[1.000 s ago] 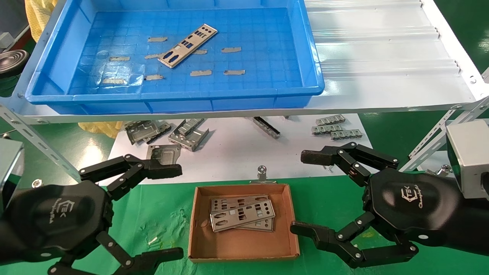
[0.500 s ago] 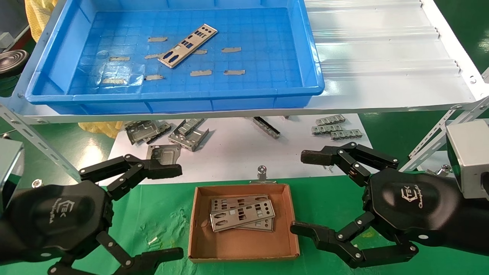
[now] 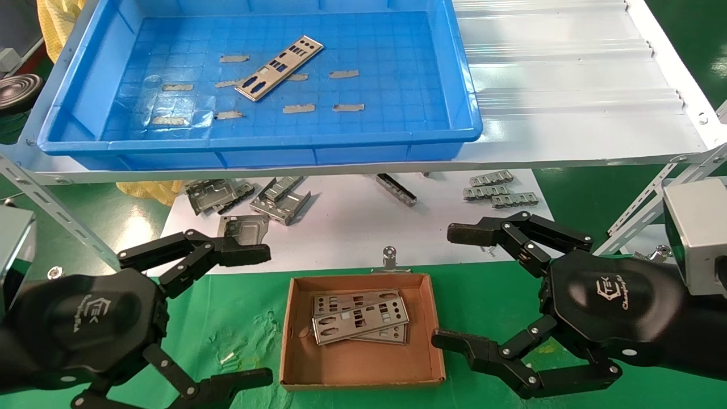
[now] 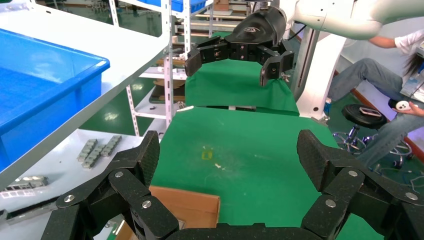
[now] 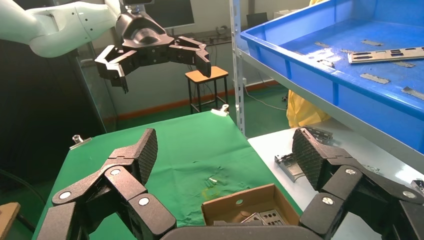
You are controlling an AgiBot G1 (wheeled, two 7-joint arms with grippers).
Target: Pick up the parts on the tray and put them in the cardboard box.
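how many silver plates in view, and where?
4 visible. One part lies diagonally on the floor of the blue tray. Three more, stacked and overlapping, lie in the cardboard box; another could be hidden beneath them.

Bright, even overhead light fills every view, throwing pale glare patches on the floor of the tray (image 3: 170, 111) and soft shadow under the shelf (image 3: 568, 113), while both wrist views bend slightly at their edges.

White metal shelving (image 4: 172, 47), green floor, a small wooden stool (image 5: 206, 76).
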